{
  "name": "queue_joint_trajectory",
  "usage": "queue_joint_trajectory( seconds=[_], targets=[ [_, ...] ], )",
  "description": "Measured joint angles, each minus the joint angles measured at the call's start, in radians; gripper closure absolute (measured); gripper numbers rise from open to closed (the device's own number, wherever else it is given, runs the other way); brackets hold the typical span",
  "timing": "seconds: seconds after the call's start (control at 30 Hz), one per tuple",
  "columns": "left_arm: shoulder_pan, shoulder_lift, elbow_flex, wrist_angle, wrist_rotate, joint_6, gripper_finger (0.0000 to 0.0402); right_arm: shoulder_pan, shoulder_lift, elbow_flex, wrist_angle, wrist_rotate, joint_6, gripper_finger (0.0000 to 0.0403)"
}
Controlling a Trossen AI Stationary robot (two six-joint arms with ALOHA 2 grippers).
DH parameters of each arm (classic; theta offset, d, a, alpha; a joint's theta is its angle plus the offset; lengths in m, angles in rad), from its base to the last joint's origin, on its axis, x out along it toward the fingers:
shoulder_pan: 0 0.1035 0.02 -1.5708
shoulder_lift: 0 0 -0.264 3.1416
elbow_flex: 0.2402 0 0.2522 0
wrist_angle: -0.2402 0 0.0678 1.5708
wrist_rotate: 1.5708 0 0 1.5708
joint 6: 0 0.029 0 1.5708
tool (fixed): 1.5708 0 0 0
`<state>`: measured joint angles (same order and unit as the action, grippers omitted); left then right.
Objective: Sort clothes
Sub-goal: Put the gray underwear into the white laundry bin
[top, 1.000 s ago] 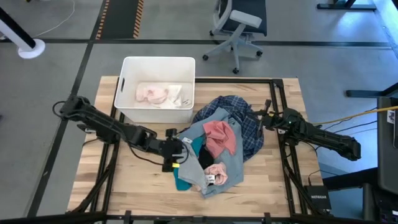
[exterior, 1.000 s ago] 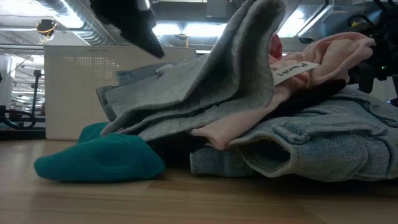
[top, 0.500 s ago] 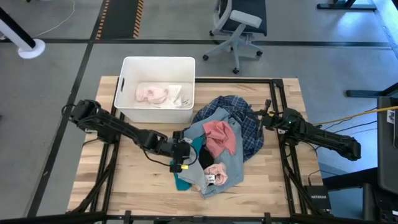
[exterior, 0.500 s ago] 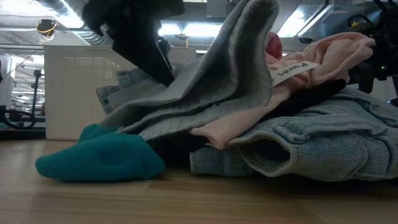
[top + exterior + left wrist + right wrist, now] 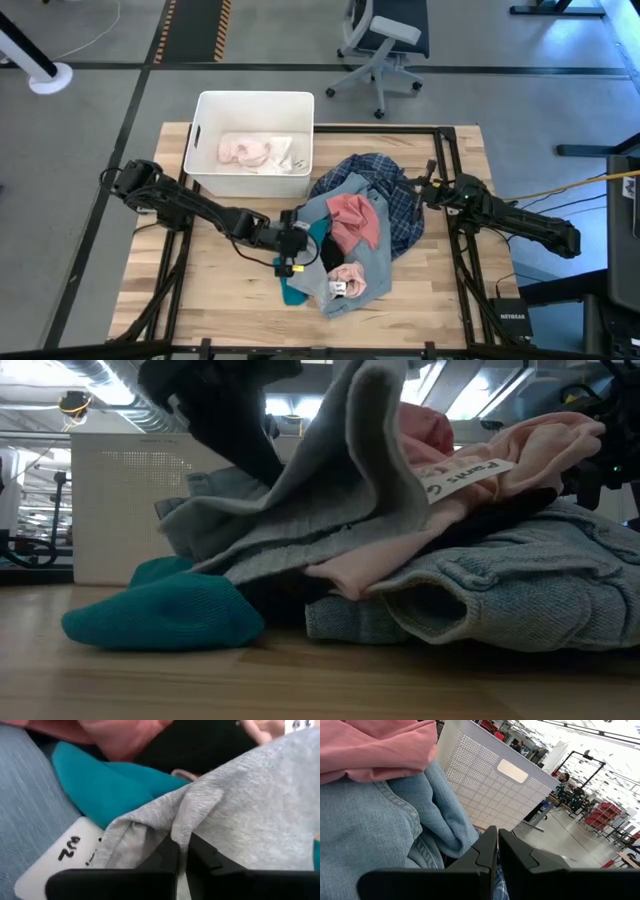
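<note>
The left gripper (image 5: 291,248) is pinching a grey garment's (image 5: 240,815) edge at the pile's (image 5: 355,235) left side; the right gripper (image 5: 428,193), fingers together, is waiting at the pile's right edge.

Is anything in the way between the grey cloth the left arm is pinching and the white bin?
Nothing visible blocks it. The left gripper, jaws shut on the grey garment, sits at the clothes pile's near-left edge, and only bare table lies between there and the white bin.
</note>
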<state>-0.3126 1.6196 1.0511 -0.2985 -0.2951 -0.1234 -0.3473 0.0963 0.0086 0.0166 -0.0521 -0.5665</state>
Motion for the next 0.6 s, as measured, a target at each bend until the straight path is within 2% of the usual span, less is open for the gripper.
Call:
queue_joint_trajectory(
  seconds=[0.3,0.43,0.6],
  targets=[
    [-0.023,-0.083,0.105,-0.091,-0.015,0.028,0.0398,0.000,0.000,0.000,0.000,0.000,0.000,0.0368],
    [-0.035,-0.167,0.133,-0.081,-0.111,0.082,0.0397,0.000,0.000,0.000,0.000,0.000,0.000,0.0368],
    [-0.018,-0.279,0.136,0.023,-0.240,0.204,0.0397,0.000,0.000,0.000,0.000,0.000,0.000,0.0368]
  ],
)
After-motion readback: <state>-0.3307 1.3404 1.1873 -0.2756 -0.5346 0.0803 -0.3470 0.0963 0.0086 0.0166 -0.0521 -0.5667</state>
